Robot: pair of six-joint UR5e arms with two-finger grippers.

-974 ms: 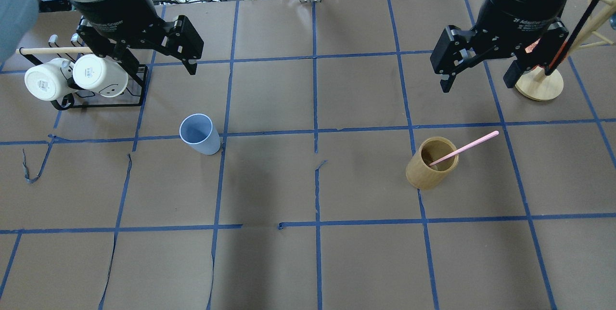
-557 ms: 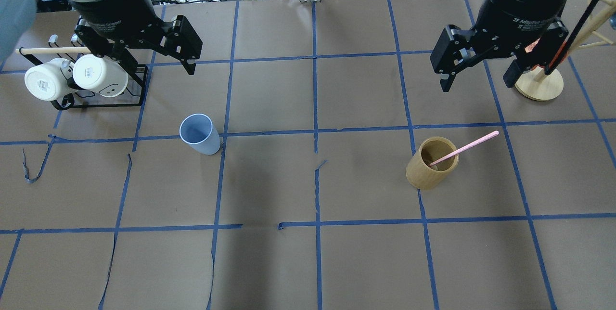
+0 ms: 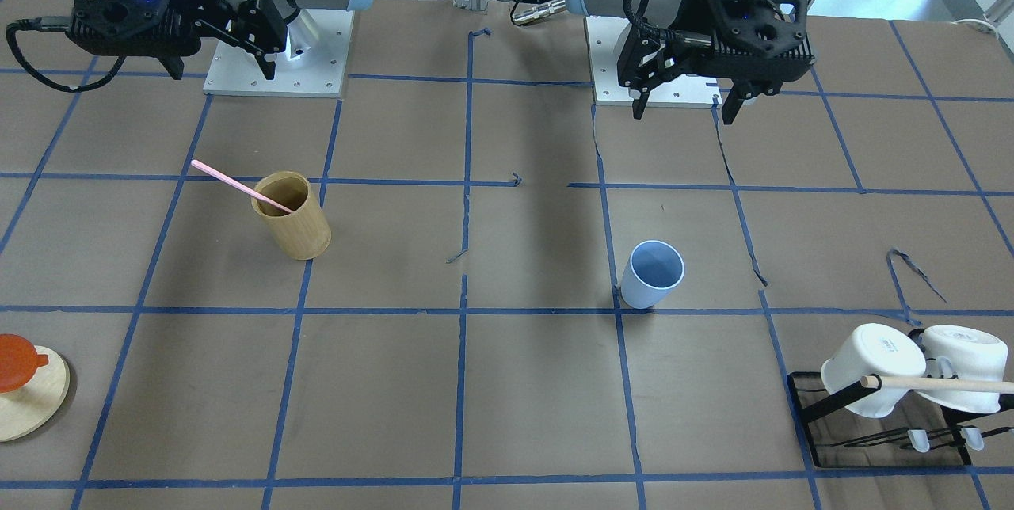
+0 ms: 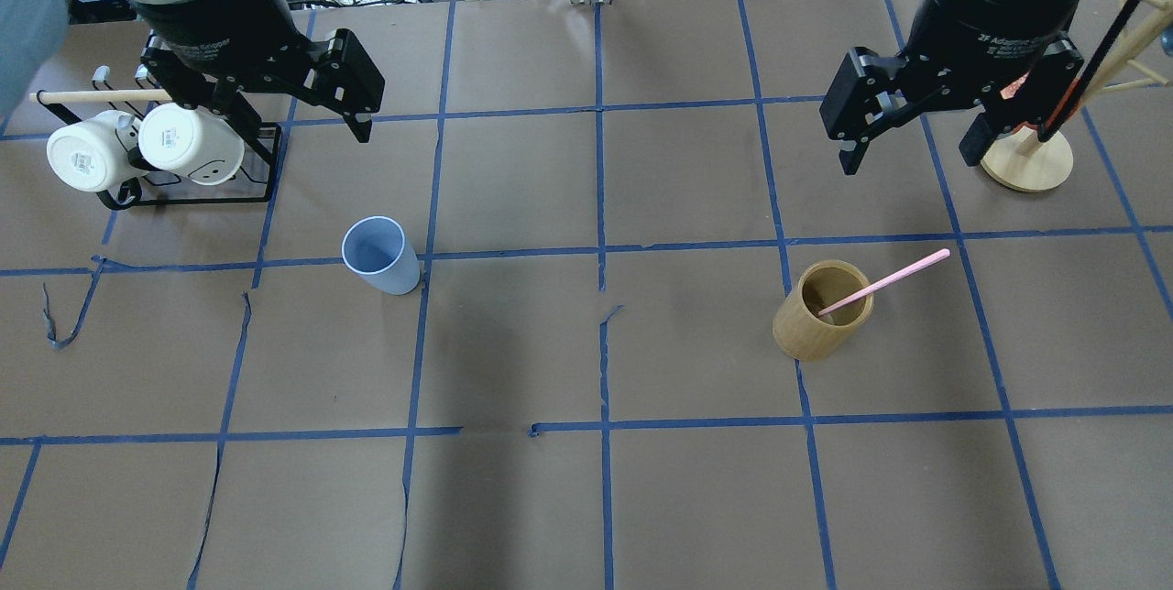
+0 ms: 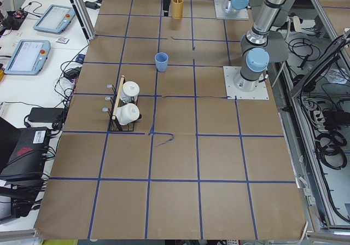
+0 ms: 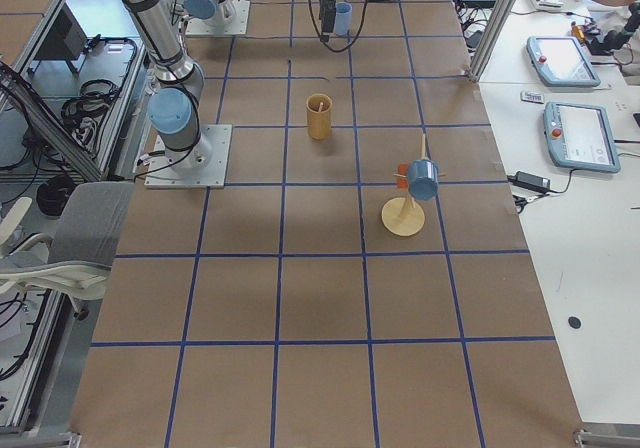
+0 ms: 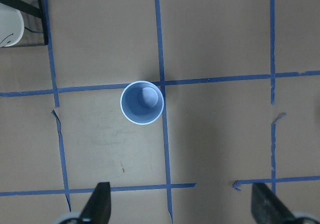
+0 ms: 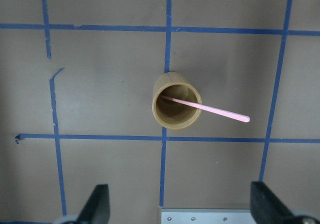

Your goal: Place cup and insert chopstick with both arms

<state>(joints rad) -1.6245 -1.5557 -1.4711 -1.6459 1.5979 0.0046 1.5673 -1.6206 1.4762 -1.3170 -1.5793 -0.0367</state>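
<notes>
The light blue cup [image 4: 378, 256] stands upright and empty on the table's left half; it also shows in the front view [image 3: 653, 274] and the left wrist view [image 7: 142, 103]. The pink chopstick [image 4: 884, 282] leans in a tan bamboo cylinder [image 4: 816, 320] on the right half, and shows in the right wrist view [image 8: 210, 109]. My left gripper [image 4: 275, 114] is open and empty, high above the table behind the cup. My right gripper [image 4: 909, 159] is open and empty, high above and behind the bamboo cylinder.
A black rack [image 4: 266, 159] with two white mugs and a wooden rod stands at the far left. A wooden stand with a round base [image 4: 1026, 164] is at the far right, close to my right gripper. Blue tape lines grid the brown table.
My left gripper has not moved. The cup, the chopstick and my right gripper have not moved.
</notes>
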